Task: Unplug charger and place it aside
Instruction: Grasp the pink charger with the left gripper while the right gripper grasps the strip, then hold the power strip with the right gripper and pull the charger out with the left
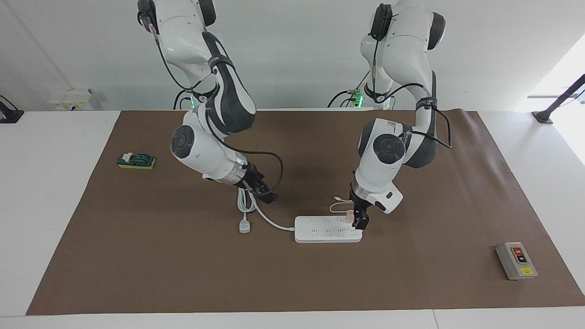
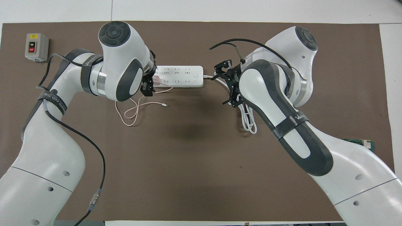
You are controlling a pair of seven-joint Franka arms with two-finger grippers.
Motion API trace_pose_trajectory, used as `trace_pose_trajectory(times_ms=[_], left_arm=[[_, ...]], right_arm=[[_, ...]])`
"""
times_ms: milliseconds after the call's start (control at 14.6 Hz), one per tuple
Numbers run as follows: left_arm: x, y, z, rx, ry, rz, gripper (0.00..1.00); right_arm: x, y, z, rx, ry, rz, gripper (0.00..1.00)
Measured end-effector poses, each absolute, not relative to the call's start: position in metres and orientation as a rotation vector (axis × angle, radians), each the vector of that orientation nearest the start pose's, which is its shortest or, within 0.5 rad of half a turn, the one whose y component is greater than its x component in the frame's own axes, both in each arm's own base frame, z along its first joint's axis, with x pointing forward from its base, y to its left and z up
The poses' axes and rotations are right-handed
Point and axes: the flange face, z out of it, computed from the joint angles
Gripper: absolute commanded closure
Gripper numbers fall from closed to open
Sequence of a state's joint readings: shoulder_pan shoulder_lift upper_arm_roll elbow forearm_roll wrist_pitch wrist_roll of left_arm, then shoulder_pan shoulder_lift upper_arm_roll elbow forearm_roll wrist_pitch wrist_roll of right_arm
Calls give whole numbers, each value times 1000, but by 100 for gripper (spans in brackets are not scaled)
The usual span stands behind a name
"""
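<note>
The small pale pink cube-shaped charger (image 1: 349, 215) is mostly hidden by the left gripper (image 1: 359, 223). The green block on a yellow pad (image 2: 361, 143) is largely covered by the right arm in the overhead view.

L gripper (image 2: 147, 84) open, at charger (image 2: 156, 79) on strip (image 2: 180, 76) end | pink cable (image 2: 135, 110) looped nearer robots | R gripper (image 2: 226, 82) over white cord (image 2: 248, 119) | switch box (image 2: 36, 47) at mat corner

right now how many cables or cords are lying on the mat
2: the charger's thin pink cable looped nearer the robots than the power strip, and the strip's thick white cord toward the right arm's end.
</note>
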State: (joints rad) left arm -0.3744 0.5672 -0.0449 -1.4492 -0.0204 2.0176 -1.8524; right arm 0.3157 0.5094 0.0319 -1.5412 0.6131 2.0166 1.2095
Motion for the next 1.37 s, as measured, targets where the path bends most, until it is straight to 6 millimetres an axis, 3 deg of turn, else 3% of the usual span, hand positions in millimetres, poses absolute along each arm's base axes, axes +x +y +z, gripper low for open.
trace_pose_trajectory(times_ms=[137,412,687,824,961,1373], left_arm=[[650,-285,356,-2366,-2094,61,0],[651,-285,345,-2361,-2090,64,1],[653,-286,343,-2367,-2097,57,25],[653,-286,343,-2368,-2097,55,52],[653,-286,343,-2368,-2096,55,100],[654,-286,343,-2373,-2096,50,100]], right_arm=[[645,280,354,-2187,1528,599,0],[660,285,327,-2021,1624,640,0],[687,297,298,-1910,1708,695,0],[696,300,281,-1900,1722,701,0],[703,302,270,-1899,1720,705,0],[713,304,261,-1901,1706,714,0]])
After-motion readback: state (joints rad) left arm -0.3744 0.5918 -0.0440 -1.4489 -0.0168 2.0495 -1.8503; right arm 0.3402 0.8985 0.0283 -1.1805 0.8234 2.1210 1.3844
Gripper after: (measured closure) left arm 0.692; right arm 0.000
